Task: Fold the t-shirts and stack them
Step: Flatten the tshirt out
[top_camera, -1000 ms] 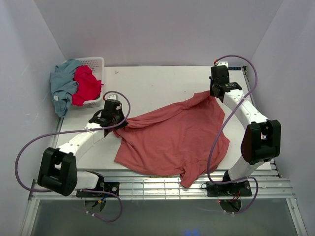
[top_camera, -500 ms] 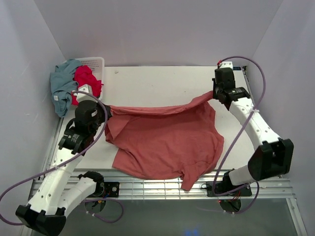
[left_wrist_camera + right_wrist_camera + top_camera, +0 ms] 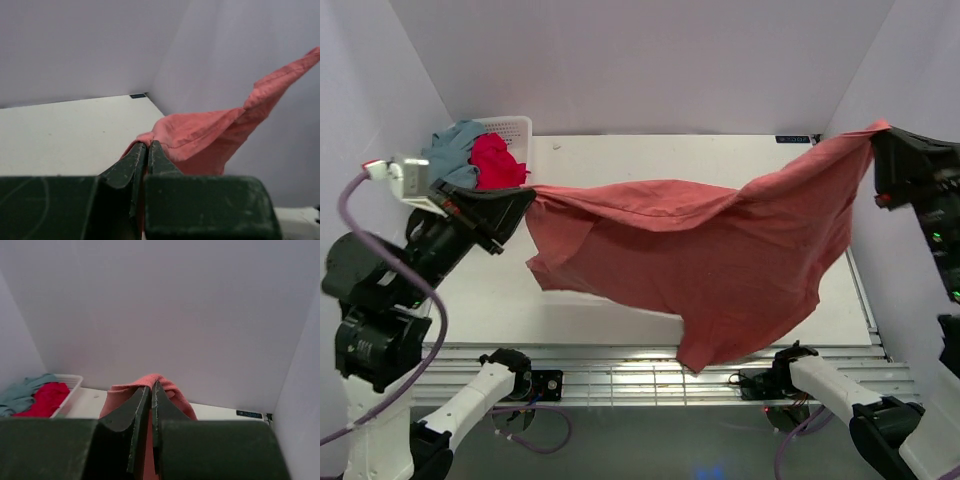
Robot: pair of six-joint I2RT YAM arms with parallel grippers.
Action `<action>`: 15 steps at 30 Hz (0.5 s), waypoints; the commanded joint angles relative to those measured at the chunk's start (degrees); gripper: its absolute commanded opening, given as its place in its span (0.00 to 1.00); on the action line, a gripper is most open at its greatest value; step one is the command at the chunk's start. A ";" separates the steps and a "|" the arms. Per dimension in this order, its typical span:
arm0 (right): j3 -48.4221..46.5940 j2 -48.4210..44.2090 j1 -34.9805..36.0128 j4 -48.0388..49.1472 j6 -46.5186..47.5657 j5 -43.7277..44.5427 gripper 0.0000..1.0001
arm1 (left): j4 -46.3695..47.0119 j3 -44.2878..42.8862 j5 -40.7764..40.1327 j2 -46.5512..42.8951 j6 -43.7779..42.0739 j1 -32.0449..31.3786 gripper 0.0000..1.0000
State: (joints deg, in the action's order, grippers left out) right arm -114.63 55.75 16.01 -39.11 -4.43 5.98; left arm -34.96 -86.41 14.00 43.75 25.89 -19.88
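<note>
the left gripper (image 3: 523,196) is pinching one end of the salmon-red t-shirt (image 3: 720,250) up off the table (image 3: 650,160). the left wrist view is showing its two dark fingers (image 3: 131,165) pressing together with the pink cloth caught between their tips. the right gripper (image 3: 876,138) is clamping the other end high at the right edge of the top view, near the side wall. in the right wrist view its fingers (image 3: 165,415) are squeezing a folded hem of the same shirt.

between the two grippers the shirt is hanging in a sagging band across the table, its upper edge dipping in the middle and rising steeply toward the right gripper. the lower part is draping toward the near edge, and in the top view its lowest corner is overlapping the slatted metal rail (image 3: 620,375) in front of the table. whether any fold is touching the table cannot be told from above.

the crimson t-shirt (image 3: 495,165) is lying bunched in the white lattice basket (image 3: 518,128) at the far left corner. the grey-blue t-shirt (image 3: 448,150) is spilling over the basket's left rim, touching the crimson one. both are sitting well apart from the right gripper and just behind the left gripper.
</note>
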 commanded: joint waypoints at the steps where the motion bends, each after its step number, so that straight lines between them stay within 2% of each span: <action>1: -10.38 0.15 0.07 -5.00 0.39 -11.41 0.08 | -4.23 -11.37 13.93 -1.38 1.96 -0.07 0.00; 4: -19.28 -0.81 0.16 -5.54 -1.72 -13.62 0.08 | -5.91 -18.67 17.72 -2.52 4.95 -0.07 0.00; 11: -22.21 -6.53 0.42 1.23 -6.03 -11.08 0.08 | -6.96 -29.33 23.79 -4.02 14.18 -0.07 0.00; 15: -21.95 -7.67 1.92 4.39 -8.57 -8.71 0.08 | -6.26 -30.13 25.64 -4.55 17.79 -0.07 0.00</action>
State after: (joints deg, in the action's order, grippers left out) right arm -136.94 47.92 16.49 -39.53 -10.07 -5.02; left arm -39.79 -117.16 36.51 36.32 39.05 -19.90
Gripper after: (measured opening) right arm 0.081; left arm 0.128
